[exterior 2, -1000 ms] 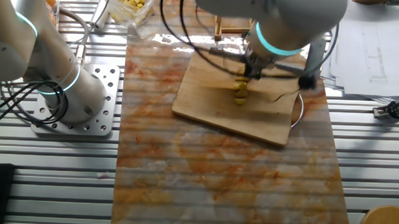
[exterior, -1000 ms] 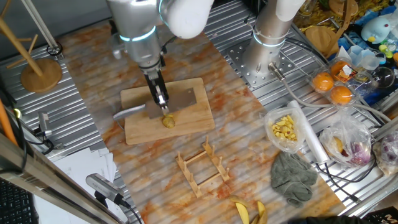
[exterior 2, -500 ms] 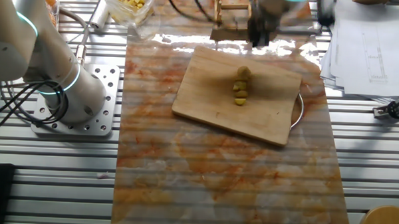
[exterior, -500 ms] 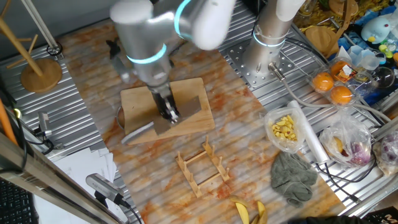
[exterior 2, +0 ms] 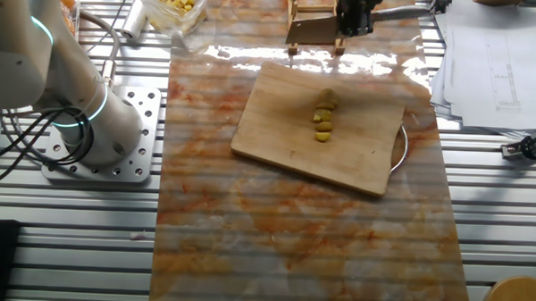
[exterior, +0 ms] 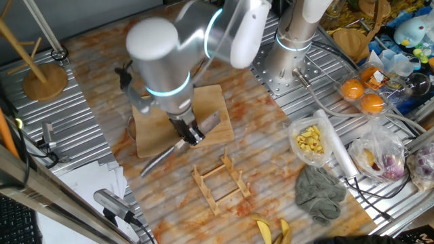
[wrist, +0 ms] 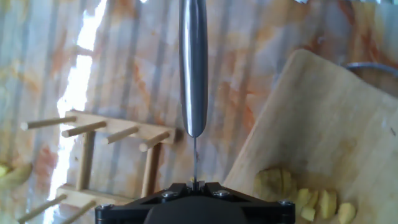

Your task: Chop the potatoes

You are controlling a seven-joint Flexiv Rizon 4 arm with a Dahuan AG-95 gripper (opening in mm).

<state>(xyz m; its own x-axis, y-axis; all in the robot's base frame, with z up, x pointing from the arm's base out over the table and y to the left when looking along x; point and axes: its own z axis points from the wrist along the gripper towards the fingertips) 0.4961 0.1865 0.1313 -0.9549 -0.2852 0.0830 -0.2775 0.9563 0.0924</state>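
Gripper: the gripper [exterior: 191, 133] hangs below the arm's big grey wrist, at the near edge of the cutting board. It is clamped on a knife; in the hand view the fingers [wrist: 180, 186] meet tight on the thin blade spine.
Knife: the knife [exterior: 182, 141] is a cleaver with a steel handle. In one fixed view its broad blade tilts up to the right over the board's near right corner and the handle [exterior: 157, 160] slants down left past the board's edge, above the tabletop. In the hand view the handle [wrist: 193, 62] runs straight away from the camera, over the marbled surface.
Potatoes: the potatoes [exterior 2: 324, 118] lie in a short line of yellow-olive pieces near the middle of the board, touching one another. In the hand view they [wrist: 300, 194] sit at the lower right, to the side of the knife and apart from it.
Cutting board: the wooden cutting board [exterior 2: 277, 133] lies flat on the orange-veined mat [exterior 2: 291, 250].
Rack: a small wooden peg rack [exterior: 221, 181] stands just beyond the board's near edge; in the hand view it [wrist: 112, 143] lies to the left of the handle.
Bag: a clear bag of pale yellow pieces [exterior: 308, 141] sits well apart to the right.
Second arm: a second arm's base [exterior 2: 90, 131] stands beside the mat.
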